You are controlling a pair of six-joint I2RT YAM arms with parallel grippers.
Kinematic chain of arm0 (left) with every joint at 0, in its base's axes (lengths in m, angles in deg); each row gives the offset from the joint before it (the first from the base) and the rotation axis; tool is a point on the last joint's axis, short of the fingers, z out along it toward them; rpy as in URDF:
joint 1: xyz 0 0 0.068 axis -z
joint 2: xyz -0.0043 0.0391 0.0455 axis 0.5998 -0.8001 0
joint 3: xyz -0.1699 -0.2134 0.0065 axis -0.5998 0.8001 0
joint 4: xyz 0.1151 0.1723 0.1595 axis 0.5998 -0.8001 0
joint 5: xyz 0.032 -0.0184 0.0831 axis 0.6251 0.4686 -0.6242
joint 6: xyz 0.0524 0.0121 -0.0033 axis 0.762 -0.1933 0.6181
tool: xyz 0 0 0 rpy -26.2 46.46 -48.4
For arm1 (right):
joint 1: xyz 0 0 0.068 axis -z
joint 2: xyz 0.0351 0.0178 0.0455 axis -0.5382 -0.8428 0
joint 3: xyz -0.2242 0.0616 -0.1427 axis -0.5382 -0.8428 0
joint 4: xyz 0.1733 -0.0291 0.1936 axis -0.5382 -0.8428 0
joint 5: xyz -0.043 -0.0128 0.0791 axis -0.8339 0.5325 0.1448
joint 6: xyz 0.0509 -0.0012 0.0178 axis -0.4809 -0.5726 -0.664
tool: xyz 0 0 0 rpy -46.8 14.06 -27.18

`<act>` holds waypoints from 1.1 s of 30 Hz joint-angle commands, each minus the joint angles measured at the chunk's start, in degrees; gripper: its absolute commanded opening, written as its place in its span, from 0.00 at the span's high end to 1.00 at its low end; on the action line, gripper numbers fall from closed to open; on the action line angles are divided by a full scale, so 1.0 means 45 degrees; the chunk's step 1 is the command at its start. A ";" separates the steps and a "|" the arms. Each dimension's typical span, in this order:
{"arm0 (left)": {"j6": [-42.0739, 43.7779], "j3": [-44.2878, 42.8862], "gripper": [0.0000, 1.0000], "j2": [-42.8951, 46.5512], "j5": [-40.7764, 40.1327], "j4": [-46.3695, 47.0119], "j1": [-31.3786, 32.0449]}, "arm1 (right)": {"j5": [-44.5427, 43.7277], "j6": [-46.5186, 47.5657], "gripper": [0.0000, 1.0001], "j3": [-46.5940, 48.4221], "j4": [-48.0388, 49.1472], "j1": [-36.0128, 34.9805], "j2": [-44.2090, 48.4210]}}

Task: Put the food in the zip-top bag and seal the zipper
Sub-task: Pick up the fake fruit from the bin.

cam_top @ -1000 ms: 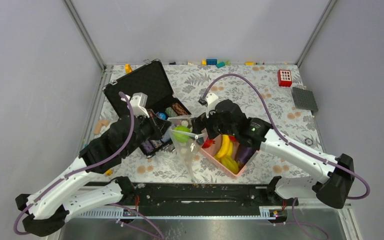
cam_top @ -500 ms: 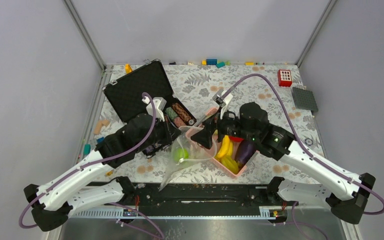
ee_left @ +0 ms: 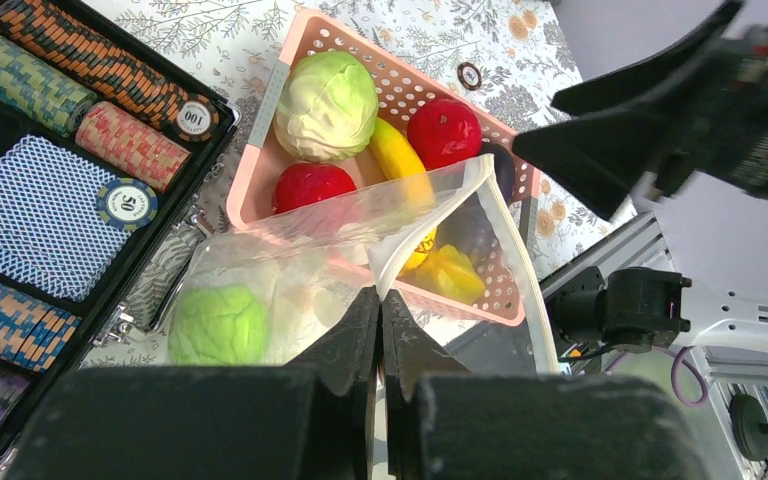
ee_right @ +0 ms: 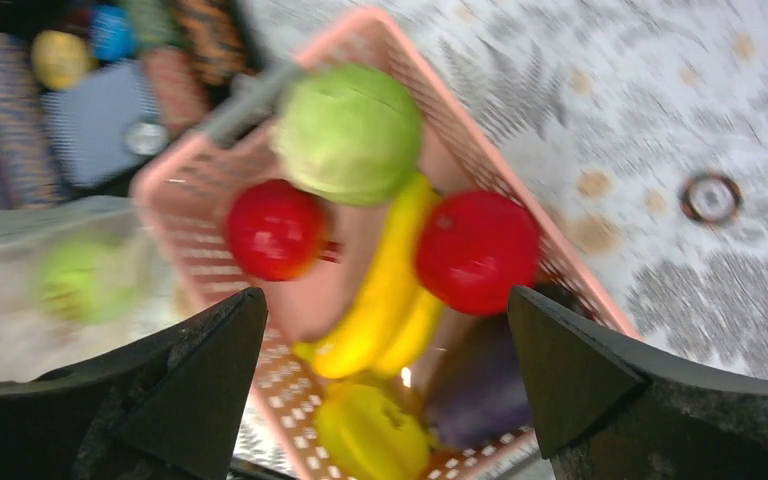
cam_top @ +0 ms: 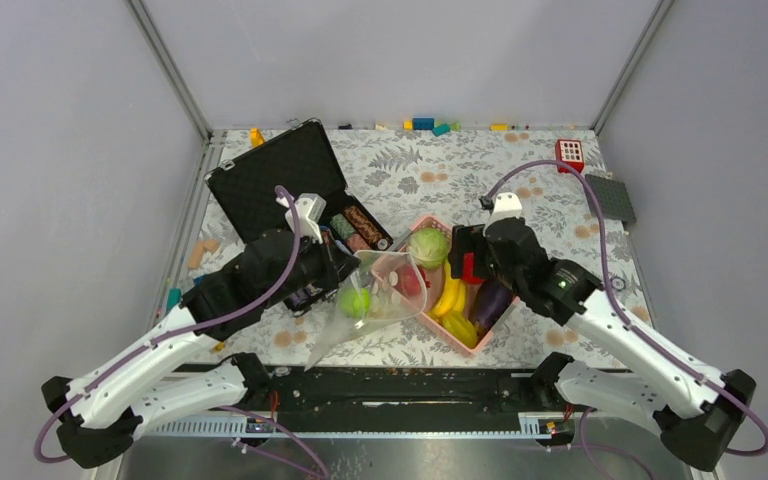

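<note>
A table draped in grey floral cloth (cam_top: pixel 520 160) carries everything. At its far left lies an open black hard-shell case (cam_top: pixel 270 175), its tray packed with rows of poker chips (ee_left: pixel 90 65). Just right of the case stands a rigid pink slatted plastic basket (ee_left: pixel 400 75). A soft clear plastic zip-top bag (cam_top: pixel 370 300) sits between case and basket, its open mouth raised over the basket's near-left corner.

The left gripper (ee_left: pixel 380 300) has its jaws pressed together, pinching the mouth edge of the zip-top bag. The right gripper (ee_right: pixel 385 295) hangs above the basket with its jaws spread wide and nothing between them.

Most of the food is in the basket. A pale green toy cabbage (ee_left: pixel 327 92) sits at the far end. Yellow toy bananas (ee_right: pixel 385 290) run down the middle, with a purple toy eggplant (ee_right: pixel 480 395) beside them. Two red toy apples (ee_right: pixel 273 228) (ee_right: pixel 477 250) flank the bananas. One bright green round toy lettuce (ee_left: pixel 218 325) lies inside the bag.

The zipper, a thin whitish strip (ee_left: pixel 520 265), lines the mouth and stands unsealed.
</note>
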 commanded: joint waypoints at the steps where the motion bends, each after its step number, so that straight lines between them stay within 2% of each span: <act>1: 0.0269 0.0167 1.00 0.0259 0.0022 0.0857 -0.0051 | -0.0903 -0.0963 0.02 -0.0848 -0.0724 0.1184 -0.0673; 6: 0.0227 0.0668 1.00 0.0274 0.0064 0.1440 -0.0069 | -0.1507 -0.0506 0.02 -0.0976 0.0693 0.1370 -0.2259; 13: 0.0086 0.0929 1.00 0.0250 0.0128 0.1757 -0.0040 | -0.1702 -0.0820 0.04 -0.0499 0.0699 0.1548 -0.4482; 20: 0.0309 0.1098 1.00 0.0299 0.0211 0.2129 -0.0060 | -0.1767 -0.1120 0.10 -0.0945 0.0473 0.1547 -0.4746; 30: 0.0567 0.1268 1.00 0.0405 0.0673 0.2884 -0.0055 | -0.2356 -0.1135 0.14 -0.1467 0.0565 0.1554 -0.5109; 33: 0.0567 0.1339 1.00 0.0393 0.0745 0.3059 -0.0040 | -0.2105 -0.1013 0.19 -0.1557 0.1214 0.1553 -0.5233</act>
